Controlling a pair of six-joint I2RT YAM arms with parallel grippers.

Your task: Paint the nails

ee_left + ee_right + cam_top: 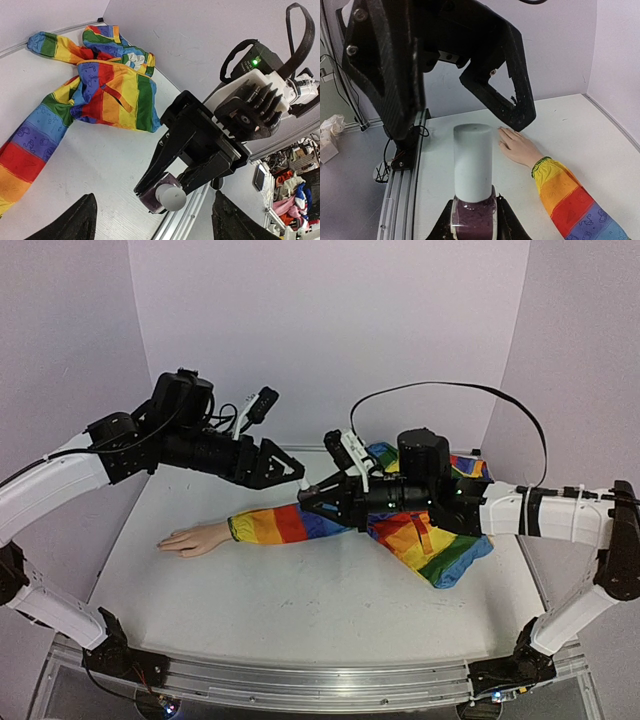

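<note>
The right gripper [474, 226] is pinching a small dark-purple glass nail-polish bottle [473, 212] by its body, one black finger on each side. The bottle stands upright in the grip, and its tall pale-grey cylindrical cap [472, 160] is on. The left gripper [291, 472] hangs just beside it with its black angular fingers [507, 95] spread wide. In the right wrist view one finger stands on each side of the cap, and neither is seen touching it.

Both grippers meet in the air above the tabletop [300, 610], on the sleeve side of the pale skin-coloured mannequin hand [195, 538], over the forearm part of its rainbow-striped sleeve [280, 523] and well clear of the fingers. The hand lies flat, palm down, on the white tabletop, with its fingertips pointing away from the sleeve.

The nails [502, 133] sit at that far fingertip end of the hand (they are too small here to tell whether any carries polish). From the green-edged cuff the sleeve runs away from the hand through yellow, orange, red and blue bands. It joins the crumpled body of a rainbow-striped fabric jacket [110, 95], which lies on the tabletop beyond the sleeve, well apart from the hand and under the right arm.

Nearer than the hand, a silver aluminium rail [300, 680] runs along the tabletop's edge and carries the arm bases. A thin black cable [450, 388] arches above the right arm, far from the hand.
</note>
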